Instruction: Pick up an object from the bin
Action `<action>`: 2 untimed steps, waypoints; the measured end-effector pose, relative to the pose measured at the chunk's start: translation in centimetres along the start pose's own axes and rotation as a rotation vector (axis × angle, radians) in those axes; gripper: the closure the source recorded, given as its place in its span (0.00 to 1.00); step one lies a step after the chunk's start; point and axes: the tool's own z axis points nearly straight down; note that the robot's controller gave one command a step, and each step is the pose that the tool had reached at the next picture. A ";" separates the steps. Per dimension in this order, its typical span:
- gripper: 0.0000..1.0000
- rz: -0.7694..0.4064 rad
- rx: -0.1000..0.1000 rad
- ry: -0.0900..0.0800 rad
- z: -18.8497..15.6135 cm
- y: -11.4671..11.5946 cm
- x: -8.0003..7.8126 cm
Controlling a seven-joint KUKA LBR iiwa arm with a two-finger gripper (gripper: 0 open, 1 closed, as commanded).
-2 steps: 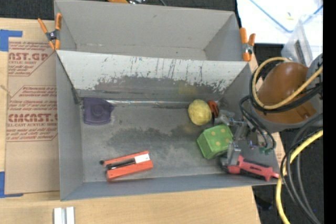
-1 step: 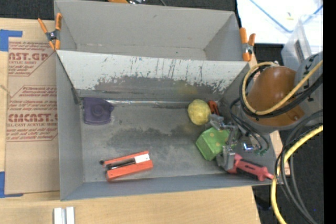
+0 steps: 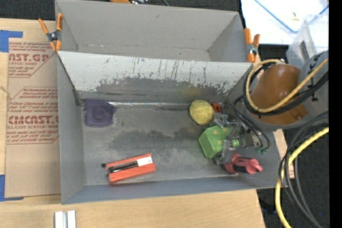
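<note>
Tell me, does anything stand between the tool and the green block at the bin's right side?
Nothing visible does. The tool is right at the green block, on its right edge. A yellow ball lies just above the block in the view, a red object just below the tool; neither is between them.

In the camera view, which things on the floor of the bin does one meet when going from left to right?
purple lump → orange-red stapler → yellow ball → dark red thing. The green block overlaps the ball sideways, so it is left out.
</note>
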 end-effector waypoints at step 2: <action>1.00 -0.004 0.001 0.004 -1.8 0.1 0.0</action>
